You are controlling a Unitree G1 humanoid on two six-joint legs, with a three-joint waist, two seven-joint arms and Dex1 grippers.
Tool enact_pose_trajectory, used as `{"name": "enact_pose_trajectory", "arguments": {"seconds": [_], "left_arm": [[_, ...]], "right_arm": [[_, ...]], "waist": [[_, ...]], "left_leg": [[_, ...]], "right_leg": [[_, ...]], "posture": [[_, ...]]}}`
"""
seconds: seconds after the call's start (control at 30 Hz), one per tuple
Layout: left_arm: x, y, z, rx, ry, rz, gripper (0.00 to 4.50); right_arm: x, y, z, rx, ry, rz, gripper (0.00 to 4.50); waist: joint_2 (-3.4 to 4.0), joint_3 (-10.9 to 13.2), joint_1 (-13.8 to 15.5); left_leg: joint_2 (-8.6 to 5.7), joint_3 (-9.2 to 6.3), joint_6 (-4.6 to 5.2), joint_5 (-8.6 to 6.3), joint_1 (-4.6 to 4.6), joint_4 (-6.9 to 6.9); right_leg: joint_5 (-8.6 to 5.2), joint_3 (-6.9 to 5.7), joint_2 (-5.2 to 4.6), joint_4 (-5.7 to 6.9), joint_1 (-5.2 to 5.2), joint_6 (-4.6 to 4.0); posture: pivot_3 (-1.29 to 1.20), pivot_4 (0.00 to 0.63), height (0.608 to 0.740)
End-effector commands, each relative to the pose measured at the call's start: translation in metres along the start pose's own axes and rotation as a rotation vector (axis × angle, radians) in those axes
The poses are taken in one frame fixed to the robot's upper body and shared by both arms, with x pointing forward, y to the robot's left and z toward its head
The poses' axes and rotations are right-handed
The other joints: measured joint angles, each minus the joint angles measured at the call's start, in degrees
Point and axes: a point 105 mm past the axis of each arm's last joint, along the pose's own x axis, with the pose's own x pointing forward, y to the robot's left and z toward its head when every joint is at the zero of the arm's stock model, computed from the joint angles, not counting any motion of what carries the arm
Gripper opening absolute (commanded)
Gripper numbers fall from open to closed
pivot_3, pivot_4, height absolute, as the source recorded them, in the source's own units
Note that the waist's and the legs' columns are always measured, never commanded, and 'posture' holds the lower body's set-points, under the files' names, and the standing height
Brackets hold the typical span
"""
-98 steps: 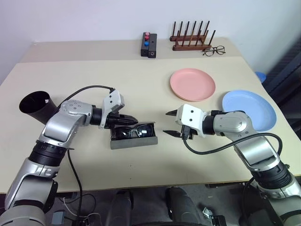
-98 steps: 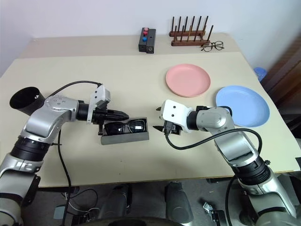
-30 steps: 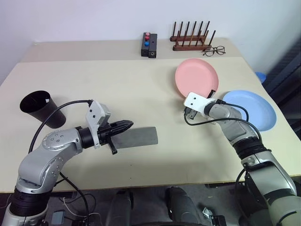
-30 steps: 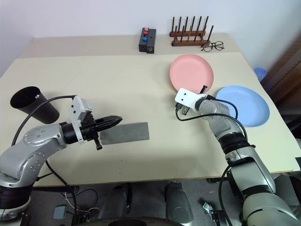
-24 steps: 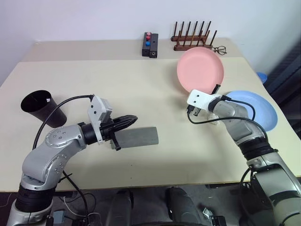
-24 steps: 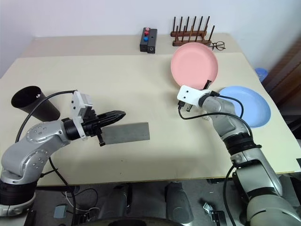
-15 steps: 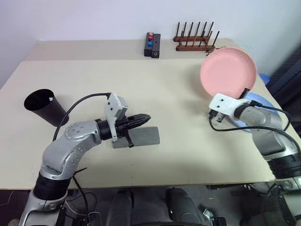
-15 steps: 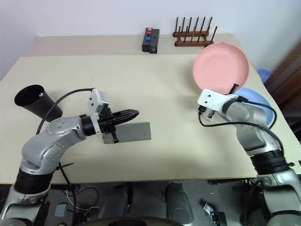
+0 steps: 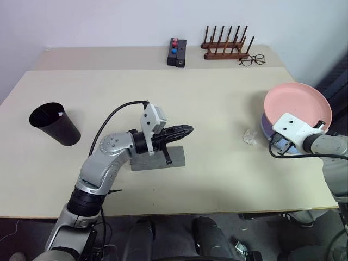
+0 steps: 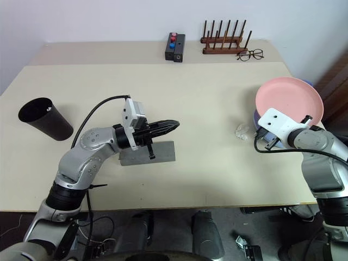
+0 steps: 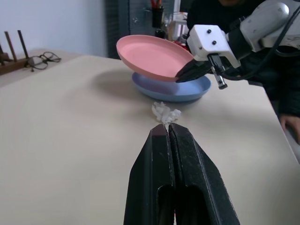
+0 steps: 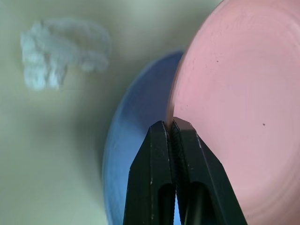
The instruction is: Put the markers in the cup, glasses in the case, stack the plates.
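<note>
My right gripper (image 12: pixel 169 124) is shut on the rim of the salmon pink plate (image 9: pixel 297 102). It holds the plate tilted just over the light blue plate (image 11: pixel 171 90), at the table's right edge. The grey case (image 9: pixel 157 160) lies closed near the table's middle. My left gripper (image 9: pixel 189 129) is shut and empty, pointing right, level, just above the case. The glasses are hidden. The black cup (image 9: pixel 54 124) stands upright at the left. The markers are hidden.
A crumpled white scrap (image 9: pixel 250 137) lies left of the plates. At the back stand a black box with red and blue buttons (image 9: pixel 176 52), a wooden peg rack (image 9: pixel 225 50) and clear spectacles (image 9: pixel 251 60). A person in dark clothing (image 11: pixel 281 84) is beyond the plates.
The right arm has swung the pink plate to the right and brought it down over the blue plate. The left gripper has slid right above the case, which was open earlier and is closed now.
</note>
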Motion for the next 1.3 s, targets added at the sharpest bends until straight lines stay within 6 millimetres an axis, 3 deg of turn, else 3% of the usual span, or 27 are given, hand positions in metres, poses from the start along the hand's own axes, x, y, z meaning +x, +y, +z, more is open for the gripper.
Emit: {"name": "enact_pose_trajectory", "arguments": {"seconds": [0.03,0.1,0.33,0.5,0.67,0.93,1.1,1.2,1.3], "left_arm": [[-0.005,-0.003,0.019,0.039,-0.042,-0.004,0.0],[-0.008,-0.003,0.02,0.033,-0.04,0.001,0.0],[-0.016,0.008,0.014,-0.007,-0.02,0.063,0.0],[-0.018,0.013,0.011,-0.002,-0.018,0.074,0.0],[-0.02,0.013,0.008,-0.006,-0.02,0.065,0.0],[-0.028,0.004,0.007,-0.035,-0.03,0.027,0.0],[-0.032,-0.001,0.007,-0.043,-0.034,0.015,0.0],[-0.033,-0.003,0.006,-0.042,-0.032,0.014,0.0],[-0.033,-0.004,0.005,-0.043,-0.034,0.015,0.0]], "right_arm": [[-0.005,-0.01,-0.006,-0.007,0.034,-0.017,0.3],[-0.006,-0.01,-0.006,0.011,0.037,-0.003,0.88],[-0.013,-0.018,0.005,0.035,-0.018,0.009,4.35],[-0.019,-0.02,0.03,0.074,-0.15,0.031,4.35],[-0.015,0.018,0.052,0.116,-0.247,0.183,4.35],[0.01,0.047,0.054,0.241,-0.24,0.243,4.35],[0.026,0.045,0.044,0.305,-0.2,0.19,4.35],[0.03,0.042,0.04,0.315,-0.186,0.17,3.59],[0.031,0.039,0.039,0.317,-0.182,0.153,2.06]], "waist": [[0.0,0.0,0.0],[0.0,0.0,0.0],[0.0,0.0,0.0],[0.0,0.0,0.0],[0.0,0.0,0.0],[0.0,0.0,0.0],[0.0,0.0,0.0],[0.0,0.0,0.0],[0.0,0.0,0.0]], "left_leg": [[0.0,0.0,0.0,0.0,0.0,0.0],[0.0,0.0,0.0,0.0,0.0,-0.01],[0.0,0.0,0.0,0.0,0.02,0.02],[0.0,0.0,0.0,0.0,0.04,0.02],[0.0,-0.02,0.0,0.0,0.04,0.0],[0.0,-0.01,0.0,0.0,0.04,0.02],[0.0,-0.01,0.0,0.0,0.04,0.02],[0.0,-0.01,0.0,0.0,0.06,0.04],[0.0,-0.01,0.0,0.0,0.06,0.06]], "right_leg": [[0.0,0.0,0.0,-0.01,0.0,0.0],[0.01,0.0,0.0,-0.01,0.0,0.02],[0.0,0.0,0.0,0.0,0.04,0.02],[-0.02,0.0,0.0,0.0,0.05,-0.02],[0.01,-0.01,0.0,-0.02,0.07,0.06],[-0.06,-0.01,0.0,-0.01,0.08,-0.08],[-0.06,0.0,0.0,-0.02,0.09,-0.08],[-0.06,-0.01,0.0,-0.01,0.1,-0.1],[-0.06,-0.01,0.0,-0.02,0.11,-0.11]], "posture": [[0.0,0.15,0.74],[0.0,0.15,0.74],[0.0,0.15,0.74],[0.0,0.15,0.74],[0.0,0.15,0.74],[0.0,0.15,0.74],[0.0,0.15,0.74],[0.0,0.15,0.74],[0.0,0.15,0.74]]}}
